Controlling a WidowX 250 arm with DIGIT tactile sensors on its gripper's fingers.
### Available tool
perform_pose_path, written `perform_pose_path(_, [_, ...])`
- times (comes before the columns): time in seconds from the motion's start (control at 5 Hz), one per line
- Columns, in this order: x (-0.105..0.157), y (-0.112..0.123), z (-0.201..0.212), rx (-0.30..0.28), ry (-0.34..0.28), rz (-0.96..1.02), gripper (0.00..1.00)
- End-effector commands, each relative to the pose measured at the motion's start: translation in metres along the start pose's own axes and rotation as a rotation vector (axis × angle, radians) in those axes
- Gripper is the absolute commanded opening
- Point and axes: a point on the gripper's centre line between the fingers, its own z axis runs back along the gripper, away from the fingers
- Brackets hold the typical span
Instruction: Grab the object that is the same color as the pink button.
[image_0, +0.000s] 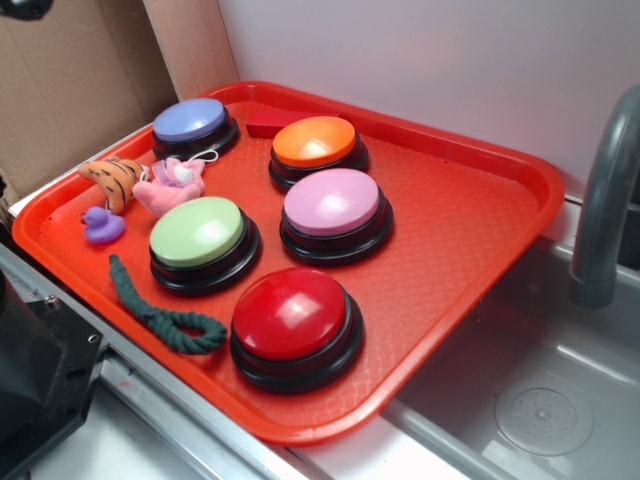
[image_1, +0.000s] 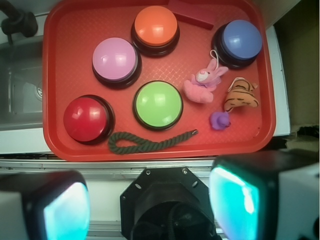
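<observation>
A: Now, where is the plush (image_1: 202, 83)?
B: Right of the green button (image_1: 158, 104), ahead and slightly right of the end effector (image_1: 150, 202).
A: End effector state?
B: Fingers spread wide, holding nothing.

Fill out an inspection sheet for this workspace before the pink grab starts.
Surface: red tray on a counter.
Job's things: pink plush toy lies untouched between green button and blue button; pink button mid-tray.
Clutter: orange button, red button, striped plush, purple duck, green rope, red block.
Grippers: gripper open, off the tray.
Cables: nothing seen.
Surroundings: sink, faucet, cardboard.
</observation>
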Motion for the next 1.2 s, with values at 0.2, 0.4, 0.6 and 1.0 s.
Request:
perform_pose_path(0.2, [0.018,0.017,-0.024,-0.013,-0.035,0.090,1.00])
perform_pose_path(0.4, [0.037,0.034,-0.056,0.010,-0.011,0.217,1.00])
perform_pose_path(0.6, [0.056,0.054,-0.082,0.072,-0.005,0.362,1.00])
perform_pose_path(1.0, [0.071,0.096,-0.136,0.116,-0.027,0.609,1.00])
